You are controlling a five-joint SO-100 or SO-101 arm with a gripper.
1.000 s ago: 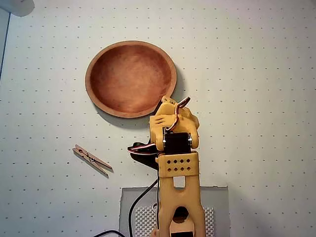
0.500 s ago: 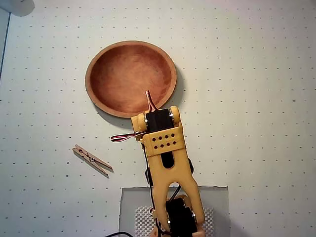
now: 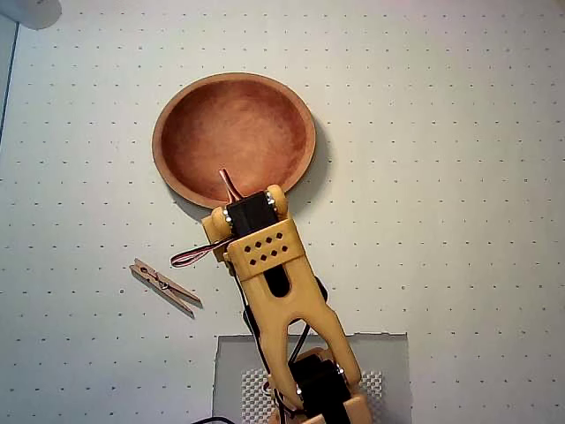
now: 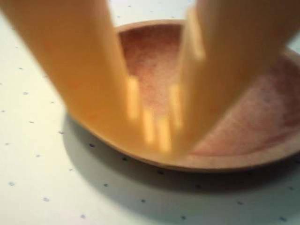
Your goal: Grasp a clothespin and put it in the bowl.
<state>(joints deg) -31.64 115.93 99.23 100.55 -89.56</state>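
The arm (image 3: 284,291) was built of orange-yellow printed plastic, with black servo blocks set between the sections. A flat plate (image 3: 265,246) behind the pincer carried two rows of small dark holes. Silver screws dotted the rounded joint housings. A red, white and dark cable (image 3: 196,255) looped out beside that plate. In the wrist view, the pincer (image 4: 161,126) showed as two broad, blurred orange fingers (image 4: 84,79).
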